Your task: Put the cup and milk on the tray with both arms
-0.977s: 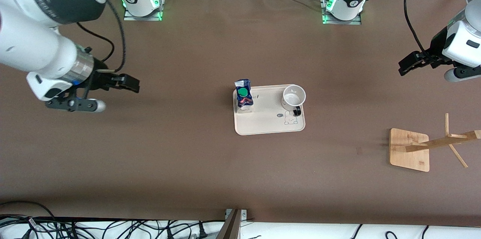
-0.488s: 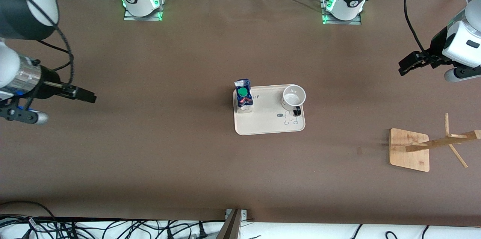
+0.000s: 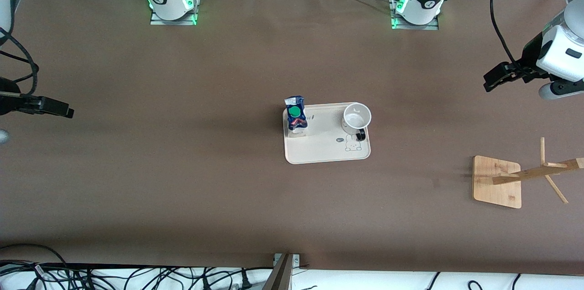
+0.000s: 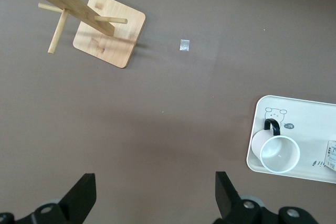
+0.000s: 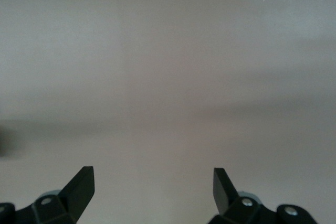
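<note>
The right gripper (image 3: 64, 111) has pulled back to the desk's edge at the right arm's end, jaws wide and empty. The left gripper (image 3: 490, 81) waits likewise. The small white smiley mug (image 3: 356, 116) and blue-and-white milk carton (image 3: 296, 116) stand on the cream-white rounded tray (image 3: 326, 151) mid-desk: likely done.

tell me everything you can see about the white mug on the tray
The small white ceramic-looking mug stands upright and looks empty, its round mouth open to the camera. A thin black loop handle points toward the bunny drawing on the cream-white rounded tray. It sits in the tray's corner toward the left arm's end, apart from the blue-and-white milk carton. No jaws touch it.
</note>
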Controlling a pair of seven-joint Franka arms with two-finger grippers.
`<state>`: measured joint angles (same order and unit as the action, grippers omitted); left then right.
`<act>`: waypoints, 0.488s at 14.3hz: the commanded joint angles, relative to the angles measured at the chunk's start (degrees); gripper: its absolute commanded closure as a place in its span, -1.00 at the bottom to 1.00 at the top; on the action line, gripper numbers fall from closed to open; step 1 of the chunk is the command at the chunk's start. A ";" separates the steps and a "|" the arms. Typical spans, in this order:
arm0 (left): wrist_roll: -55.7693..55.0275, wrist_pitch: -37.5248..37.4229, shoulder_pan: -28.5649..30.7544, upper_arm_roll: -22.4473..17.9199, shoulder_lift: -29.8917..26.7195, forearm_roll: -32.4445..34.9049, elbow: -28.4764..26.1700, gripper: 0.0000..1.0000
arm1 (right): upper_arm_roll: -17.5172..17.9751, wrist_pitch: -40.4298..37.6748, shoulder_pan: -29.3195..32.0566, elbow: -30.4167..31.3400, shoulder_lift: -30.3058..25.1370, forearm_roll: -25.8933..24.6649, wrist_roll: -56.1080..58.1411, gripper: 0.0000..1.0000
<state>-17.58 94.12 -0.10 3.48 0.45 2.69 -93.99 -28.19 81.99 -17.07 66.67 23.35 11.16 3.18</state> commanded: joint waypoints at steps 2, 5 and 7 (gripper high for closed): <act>0.53 -1.57 0.01 0.22 0.70 -1.02 1.88 -1.00 | 0.15 -1.31 -0.24 0.30 -1.56 -0.35 1.04 -1.00; 0.62 -1.75 0.01 0.22 0.70 -1.02 1.88 -1.00 | 0.07 -2.01 -0.68 0.30 -1.56 -0.44 0.25 -1.00; 0.62 -1.84 0.01 0.13 0.70 -1.02 1.88 -1.00 | 0.59 -1.40 -0.94 0.04 -1.73 -0.52 -0.10 -1.00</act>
<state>-17.58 93.86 -0.12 3.58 0.45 2.69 -93.99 -28.18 80.80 -17.54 66.67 22.58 11.16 3.29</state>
